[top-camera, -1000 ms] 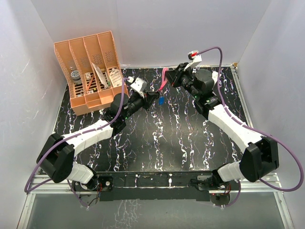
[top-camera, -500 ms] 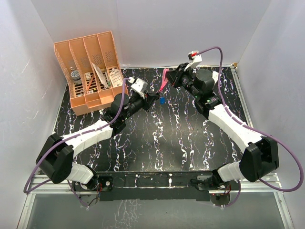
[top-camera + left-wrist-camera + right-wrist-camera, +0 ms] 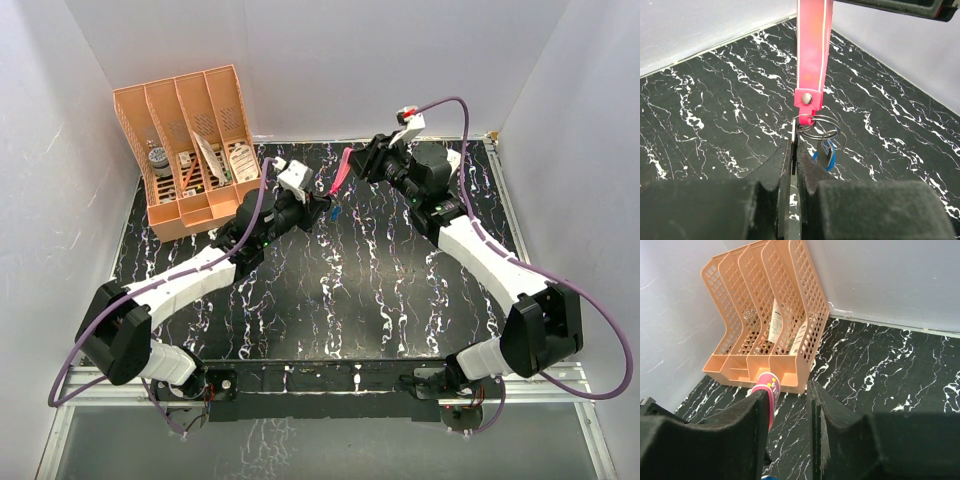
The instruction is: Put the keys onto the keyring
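Blue key (image 3: 826, 156) hangs on the ring (image 3: 810, 135); our left claw (image 3: 796, 150) pinches a thin blade (image 3: 792, 137) there, maybe the second key; right claw (image 3: 787, 390) spread.

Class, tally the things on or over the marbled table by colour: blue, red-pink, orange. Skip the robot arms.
Blue: 1, the key
Red-pink: 1, the strap
Orange: 1, the file rack
Total: 3

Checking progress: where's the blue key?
In left wrist view the blue key hangs on the rings under the red strap, right of the left gripper.
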Available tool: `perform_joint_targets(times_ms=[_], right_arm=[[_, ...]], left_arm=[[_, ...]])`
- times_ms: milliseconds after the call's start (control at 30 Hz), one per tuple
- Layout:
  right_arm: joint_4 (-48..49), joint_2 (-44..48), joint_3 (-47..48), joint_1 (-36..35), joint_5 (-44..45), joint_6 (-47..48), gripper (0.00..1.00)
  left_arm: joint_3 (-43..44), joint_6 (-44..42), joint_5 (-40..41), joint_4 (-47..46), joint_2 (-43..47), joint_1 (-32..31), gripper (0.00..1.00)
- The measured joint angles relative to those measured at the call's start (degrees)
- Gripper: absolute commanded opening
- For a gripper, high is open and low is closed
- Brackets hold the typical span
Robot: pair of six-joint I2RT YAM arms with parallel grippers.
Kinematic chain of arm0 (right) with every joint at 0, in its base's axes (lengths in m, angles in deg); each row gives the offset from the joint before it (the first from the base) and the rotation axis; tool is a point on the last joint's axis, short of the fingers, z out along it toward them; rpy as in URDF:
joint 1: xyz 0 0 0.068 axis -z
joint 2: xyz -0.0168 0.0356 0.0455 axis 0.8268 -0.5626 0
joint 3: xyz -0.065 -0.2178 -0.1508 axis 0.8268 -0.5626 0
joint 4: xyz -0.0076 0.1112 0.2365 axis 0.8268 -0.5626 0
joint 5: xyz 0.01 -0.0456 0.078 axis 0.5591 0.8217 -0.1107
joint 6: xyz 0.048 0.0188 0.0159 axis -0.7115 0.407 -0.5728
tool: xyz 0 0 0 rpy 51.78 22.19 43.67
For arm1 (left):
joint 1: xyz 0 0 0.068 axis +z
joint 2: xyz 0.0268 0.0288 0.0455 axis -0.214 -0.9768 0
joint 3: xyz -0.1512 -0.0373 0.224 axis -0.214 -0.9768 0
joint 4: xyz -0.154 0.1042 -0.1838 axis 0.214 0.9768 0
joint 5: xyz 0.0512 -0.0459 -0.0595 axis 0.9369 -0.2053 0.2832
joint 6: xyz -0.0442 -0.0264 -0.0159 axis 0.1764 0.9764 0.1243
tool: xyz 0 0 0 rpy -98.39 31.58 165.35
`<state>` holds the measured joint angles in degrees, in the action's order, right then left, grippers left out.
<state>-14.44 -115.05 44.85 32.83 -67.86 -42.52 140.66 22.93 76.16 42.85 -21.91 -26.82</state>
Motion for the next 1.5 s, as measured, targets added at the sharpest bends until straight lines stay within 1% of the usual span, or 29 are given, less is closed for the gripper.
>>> perform_joint_targets(times_ms=[167,267,400,600,833,933,1233,1500], right_arm=[[-1.27,-0.20,0.00,0.79,-0.26,0.09,0.37],[-1.81,-0.20,0.04,0.98,-0.35,0.26,0.37],[-5.75,-0.74,2.08,1.22,-0.44,0.66,0.39],[-11.85,-4.63,7.89,1.60,-3.02,2.49,0.40],[-18.38,-8.98,10.97,1.68,-7.76,4.50,0.41],[-20.55,-9.42,11.23,1.68,-9.29,5.01,0.42],[-20.96,-8.68,11.15,1.79,-10.45,5.86,0.40],[-19.12,-2.89,9.16,1.88,-10.27,5.75,0.40]], left_arm=[[3.21,0.26,1.14,6.25,-0.02,0.00,0.00],[4.74,0.48,1.55,8.83,-0.11,0.00,0.00],[6.45,0.94,1.92,11.65,-0.46,0.00,0.00],[9.05,1.60,2.05,13.97,-1.20,0.00,0.00],[11.34,2.47,2.16,15.67,-1.77,0.00,0.00],[12.87,2.73,2.25,15.93,-2.69,0.00,0.00],[15.08,3.10,2.60,17.38,-5.25,0.00,0.00],[15.52,3.37,3.69,18.84,-5.88,0.00,0.00]])
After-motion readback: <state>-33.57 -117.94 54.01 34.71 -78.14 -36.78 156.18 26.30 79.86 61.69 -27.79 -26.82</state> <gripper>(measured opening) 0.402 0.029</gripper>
